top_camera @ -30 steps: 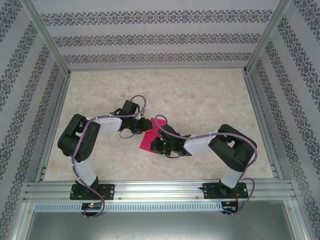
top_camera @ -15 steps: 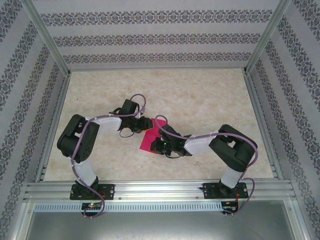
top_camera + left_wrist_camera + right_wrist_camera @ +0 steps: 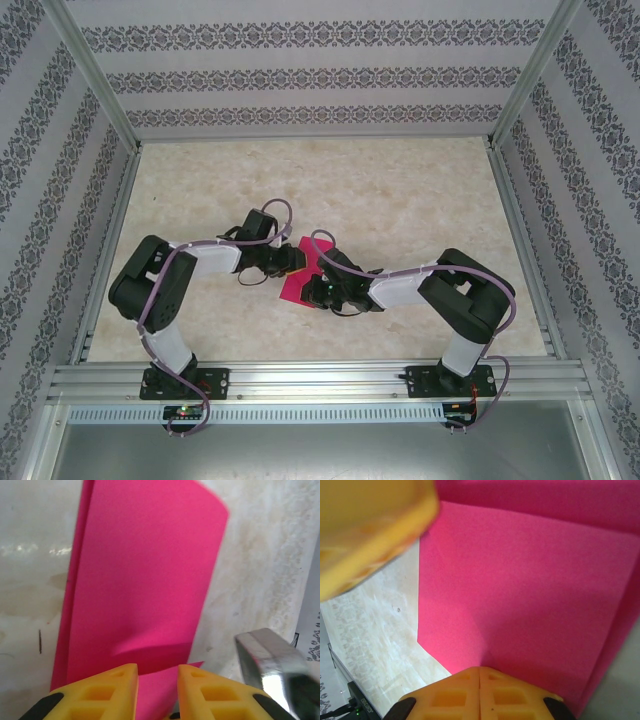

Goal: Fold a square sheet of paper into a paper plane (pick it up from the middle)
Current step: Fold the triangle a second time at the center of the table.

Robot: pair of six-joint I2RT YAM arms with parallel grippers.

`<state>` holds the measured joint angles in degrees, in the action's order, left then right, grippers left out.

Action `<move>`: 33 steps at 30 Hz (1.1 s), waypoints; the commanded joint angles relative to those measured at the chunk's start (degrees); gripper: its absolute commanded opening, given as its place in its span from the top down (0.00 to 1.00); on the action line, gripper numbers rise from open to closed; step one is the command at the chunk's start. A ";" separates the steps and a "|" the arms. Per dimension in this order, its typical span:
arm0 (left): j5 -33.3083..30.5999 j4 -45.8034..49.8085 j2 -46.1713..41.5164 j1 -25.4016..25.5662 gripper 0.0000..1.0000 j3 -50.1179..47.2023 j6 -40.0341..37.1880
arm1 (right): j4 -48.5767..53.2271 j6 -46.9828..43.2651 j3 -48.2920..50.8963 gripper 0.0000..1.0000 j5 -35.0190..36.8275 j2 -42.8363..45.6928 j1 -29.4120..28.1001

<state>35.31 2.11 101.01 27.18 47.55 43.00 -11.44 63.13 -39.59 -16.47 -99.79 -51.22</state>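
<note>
The square sheet of paper point(image 3: 297, 284) is magenta-pink and lies folded on the table between the two arms. In the left wrist view the paper point(image 3: 145, 570) shows a raised, curved flap over a lower layer. My left gripper point(image 3: 289, 262) hangs over the sheet's left part, its yellow fingers point(image 3: 107, 687) apart with pink paper showing in the gap point(image 3: 157, 672). My right gripper point(image 3: 316, 291) is at the sheet's near right edge. Its jaws point(image 3: 480, 670) are pressed together on the paper point(image 3: 520, 580), which puckers at the tips. A blurred left finger point(image 3: 370, 530) shows at the top left of the right wrist view.
The marble-patterned table point(image 3: 400, 190) stretches open behind and to both sides of the arms. Patterned walls and an aluminium frame point(image 3: 310, 142) enclose it. A metal rail point(image 3: 320, 378) runs along the near edge. A shiny metal part point(image 3: 267, 662) sits right of the left fingers.
My left gripper has moved slightly nearer, still over the pink sheet, and its jaws have narrowed a little. The right gripper has stayed put, shut on the paper.
</note>
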 commanded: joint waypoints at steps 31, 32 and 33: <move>-2.57 5.67 -2.69 -2.08 0.68 3.40 -3.42 | 16.23 -8.71 0.44 0.78 1.53 15.25 2.38; -2.74 5.82 -3.59 -1.64 0.67 3.36 -3.24 | 16.53 -9.05 0.47 0.73 2.19 16.74 2.97; -3.02 6.12 -4.42 -1.12 0.67 3.43 -3.02 | 16.75 -9.13 0.69 0.70 3.14 18.27 3.46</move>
<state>32.53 6.92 100.38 25.06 50.06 40.32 2.90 56.49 -37.67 -15.86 -85.45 -48.86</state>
